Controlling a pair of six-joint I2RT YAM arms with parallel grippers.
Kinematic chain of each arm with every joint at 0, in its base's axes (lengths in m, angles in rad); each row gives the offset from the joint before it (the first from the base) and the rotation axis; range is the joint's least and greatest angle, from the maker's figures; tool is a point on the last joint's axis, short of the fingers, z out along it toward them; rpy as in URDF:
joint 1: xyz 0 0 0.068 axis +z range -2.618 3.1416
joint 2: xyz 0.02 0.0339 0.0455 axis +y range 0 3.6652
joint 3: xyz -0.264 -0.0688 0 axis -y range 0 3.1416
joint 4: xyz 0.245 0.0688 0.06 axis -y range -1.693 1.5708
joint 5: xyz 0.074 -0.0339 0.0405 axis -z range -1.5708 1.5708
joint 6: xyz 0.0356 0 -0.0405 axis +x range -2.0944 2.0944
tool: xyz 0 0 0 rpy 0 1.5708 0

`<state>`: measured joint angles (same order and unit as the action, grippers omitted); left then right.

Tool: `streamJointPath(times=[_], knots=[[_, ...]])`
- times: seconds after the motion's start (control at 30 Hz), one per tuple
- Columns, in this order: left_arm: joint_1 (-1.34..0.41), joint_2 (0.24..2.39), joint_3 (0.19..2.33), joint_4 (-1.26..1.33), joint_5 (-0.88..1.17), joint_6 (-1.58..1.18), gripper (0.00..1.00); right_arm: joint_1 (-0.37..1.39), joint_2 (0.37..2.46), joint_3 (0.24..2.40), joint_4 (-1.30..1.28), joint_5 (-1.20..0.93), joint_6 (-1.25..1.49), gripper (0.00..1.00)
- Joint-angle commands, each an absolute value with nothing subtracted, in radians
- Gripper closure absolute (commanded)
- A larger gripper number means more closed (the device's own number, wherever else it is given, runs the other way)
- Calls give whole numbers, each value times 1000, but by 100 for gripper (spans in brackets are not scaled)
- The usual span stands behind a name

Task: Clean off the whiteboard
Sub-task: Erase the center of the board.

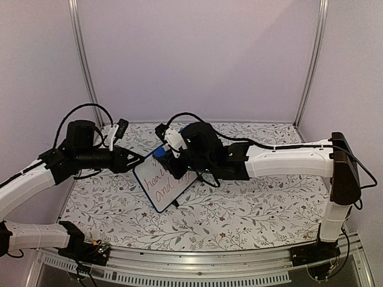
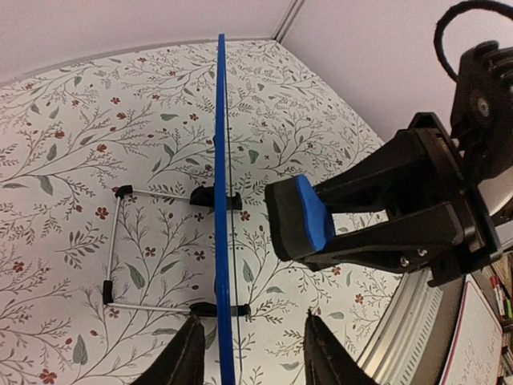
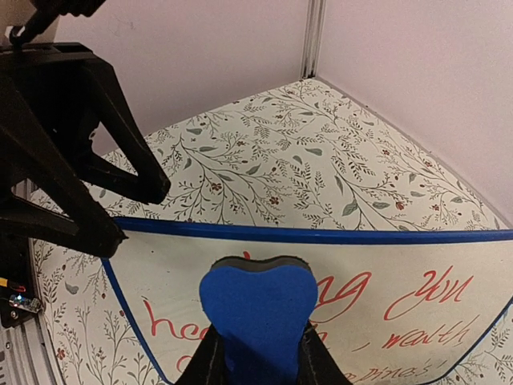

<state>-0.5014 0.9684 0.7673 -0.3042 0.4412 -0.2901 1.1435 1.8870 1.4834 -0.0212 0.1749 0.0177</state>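
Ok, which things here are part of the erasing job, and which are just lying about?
In the job:
- whiteboard, red writing still on it
- blue eraser, clamped in the right gripper
- left gripper, fingers open either side of the board's edge

Just there:
- floral table cover
- metal corner post

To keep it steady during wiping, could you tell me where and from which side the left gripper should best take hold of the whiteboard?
Probably the side edge of the whiteboard nearest the left arm, coming in edge-on. It stands on a wire stand and is thin enough to fit between the jaws; the left gripper straddles that edge. This leaves the written face free for the eraser.
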Motion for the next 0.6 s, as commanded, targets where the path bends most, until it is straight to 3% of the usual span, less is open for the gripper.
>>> streamJointPath(times=[0.0, 0.57], knots=[[-510, 978, 753, -275, 445, -289, 60, 1143, 1917, 1541, -8, 149, 11, 82], [-509, 1013, 753, -277, 451, -290, 73, 1143, 1950, 1552, -9, 113, -17, 82]])
